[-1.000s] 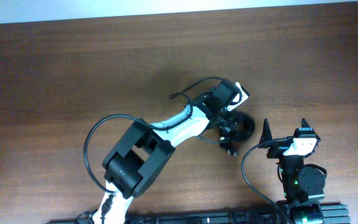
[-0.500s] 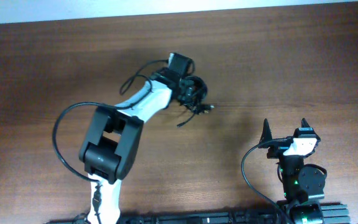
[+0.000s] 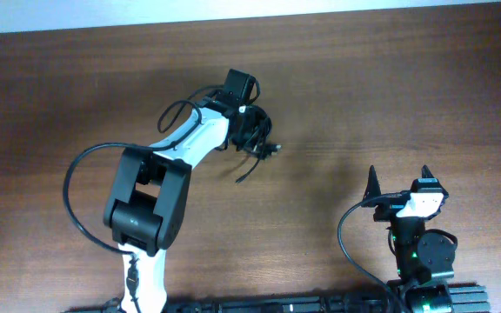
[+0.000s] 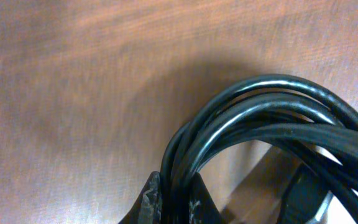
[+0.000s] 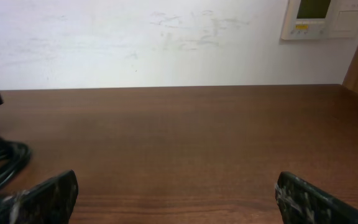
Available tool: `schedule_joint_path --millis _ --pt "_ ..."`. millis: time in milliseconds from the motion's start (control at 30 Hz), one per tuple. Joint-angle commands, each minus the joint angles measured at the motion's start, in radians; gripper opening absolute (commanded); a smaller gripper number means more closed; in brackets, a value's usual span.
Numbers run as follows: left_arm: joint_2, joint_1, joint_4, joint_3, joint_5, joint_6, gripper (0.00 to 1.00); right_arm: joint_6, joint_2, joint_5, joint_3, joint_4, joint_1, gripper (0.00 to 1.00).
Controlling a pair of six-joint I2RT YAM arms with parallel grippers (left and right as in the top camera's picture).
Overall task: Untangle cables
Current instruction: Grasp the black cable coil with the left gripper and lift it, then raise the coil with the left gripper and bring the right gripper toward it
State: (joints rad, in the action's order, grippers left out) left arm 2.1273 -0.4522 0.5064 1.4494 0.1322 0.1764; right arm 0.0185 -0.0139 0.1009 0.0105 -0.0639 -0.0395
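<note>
Smooth, glossy black cables [image 4: 260, 118], coiled in tight round loops, are pinched in the clenched left gripper [image 3: 252, 130] between rough dark fingers [image 4: 148, 202], above the brown wood-grain table [image 3: 390, 87]. One thin loose end hangs just beside that gripper. Well apart from it, the right gripper [image 3: 398, 176] stands spread wide and holds nothing.
</note>
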Motion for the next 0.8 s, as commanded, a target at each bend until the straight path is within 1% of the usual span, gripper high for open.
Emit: schedule_joint_path --millis 0,33,133,200,367,467,500,567,700,767 --pt "-0.066 0.002 0.115 -0.057 0.105 -0.008 0.0 0.002 0.008 0.009 -0.005 -0.008 0.007 0.99" --pt "-0.114 0.001 0.14 -0.057 0.16 -0.008 0.0 0.002 0.008 0.009 -0.005 -0.008 0.007 0.99" --pt "-0.258 0.001 0.183 -0.057 0.245 -0.027 0.0 0.002 0.008 0.009 -0.005 -0.008 0.007 0.99" --pt "-0.367 0.001 0.186 -0.057 0.25 -0.078 0.0 0.002 0.008 0.009 -0.005 -0.008 0.007 0.99" --pt "-0.583 0.001 0.183 -0.057 0.249 -0.081 0.0 0.002 0.008 0.009 -0.005 -0.008 0.007 0.99" --pt "-0.664 0.001 0.183 -0.057 0.242 -0.095 0.0 0.002 0.008 0.009 -0.005 -0.008 0.007 0.99" --pt "-0.689 0.001 0.182 -0.057 0.213 -0.12 0.0 0.001 0.008 0.009 -0.005 -0.008 0.007 0.99" --pt "-0.727 0.001 0.179 -0.057 0.111 -0.188 0.0 0.001 0.008 0.009 -0.005 -0.008 0.007 0.99" --pt "-0.763 0.001 0.18 -0.057 -0.1 -0.354 0.0 0.002 0.008 0.008 -0.005 -0.008 0.007 0.99" --pt "-0.769 0.001 0.179 -0.057 -0.195 -0.399 0.0 0.002 0.008 -0.014 -0.005 -0.008 0.007 0.99"
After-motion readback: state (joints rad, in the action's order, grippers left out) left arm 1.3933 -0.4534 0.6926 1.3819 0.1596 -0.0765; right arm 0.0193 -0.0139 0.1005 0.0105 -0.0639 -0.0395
